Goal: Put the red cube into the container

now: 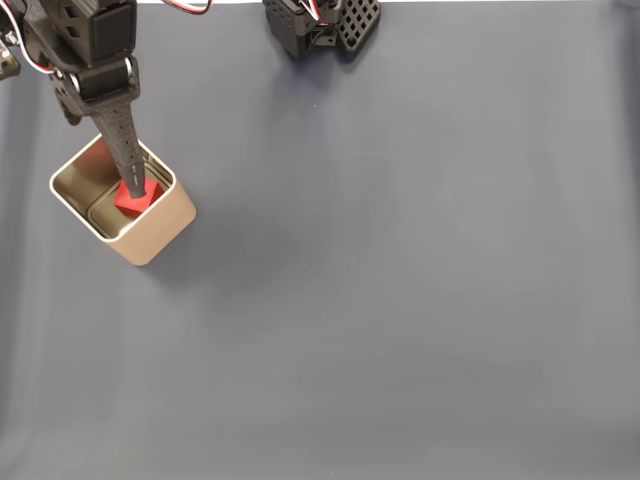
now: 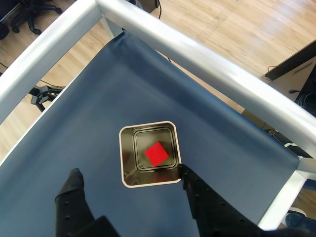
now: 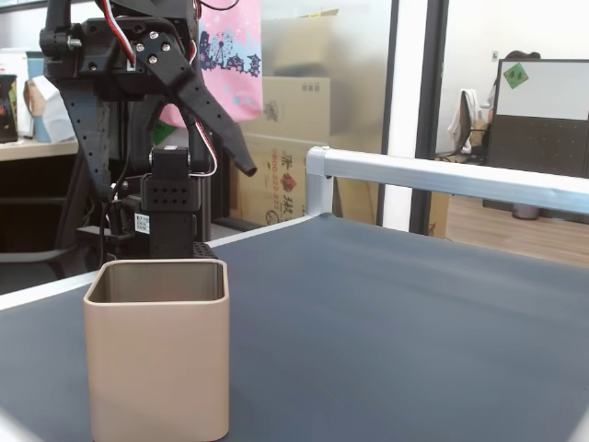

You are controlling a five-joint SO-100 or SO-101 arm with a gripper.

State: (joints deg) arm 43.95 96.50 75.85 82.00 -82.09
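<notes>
Hovering above the container point(image 2: 148, 153), my gripper point(image 2: 129, 178) hangs with its two fingers spread wide, holding nothing; in the wrist view one dark finger point(image 2: 74, 192) stands off the near left corner of the tin and the other off its near right corner. The red cube point(image 2: 156, 154) lies flat on the shiny floor of the tin, roughly in the middle, touching none of the walls as far as I can tell.

From a fixed view looking down, my gripper point(image 1: 128, 175) reaches over the tin's mouth, with the red cube point(image 1: 134, 198) showing just past the finger's tip, inside the container point(image 1: 150, 235). From the low side view my fingers point(image 3: 221, 133) sit clear above the pale rim of the container point(image 3: 156, 359), apart from it.

I judge the main job done: the cube is in and released. What remains, at most, is to draw my arm away from the tin.

Counting: one red cube, one container, one gripper with two fingers. They sit on one dark blue table point(image 1: 400, 300) edged by a silver frame rail point(image 2: 207, 64).
</notes>
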